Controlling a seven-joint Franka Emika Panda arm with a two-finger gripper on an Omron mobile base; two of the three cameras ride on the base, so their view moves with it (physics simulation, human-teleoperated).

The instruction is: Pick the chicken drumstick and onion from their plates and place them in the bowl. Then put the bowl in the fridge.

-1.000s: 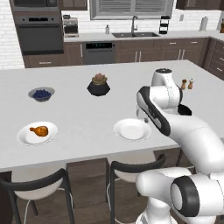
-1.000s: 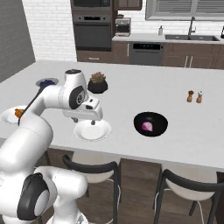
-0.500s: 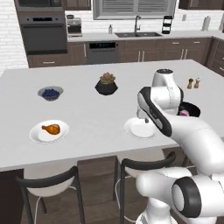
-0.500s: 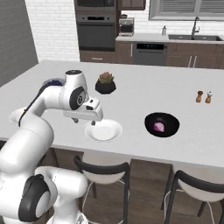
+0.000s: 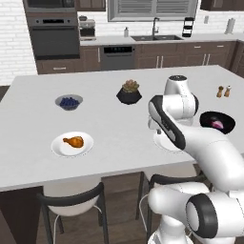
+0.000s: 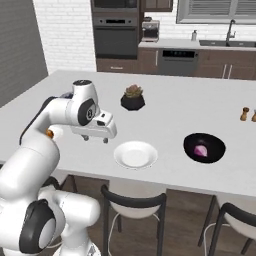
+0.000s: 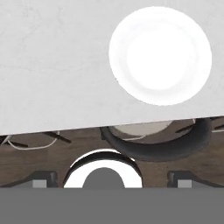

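The chicken drumstick (image 5: 73,141) lies on a white plate (image 5: 61,147) near the front edge of the table (image 5: 105,128), well to the left of the arm. The onion (image 6: 201,150) sits inside the black bowl (image 6: 190,140), which stands on the table to the right of the second plate (image 6: 135,154); that plate is bare and lies close to the table's front edge. The gripper (image 6: 95,138) hangs above the table just left of the bare plate, holding nothing; its fingers are wide apart. Farther back stand a black plant pot (image 5: 129,96) and a grey bowl of blue berries (image 5: 69,101), with two small shakers (image 5: 223,91) off to the right.
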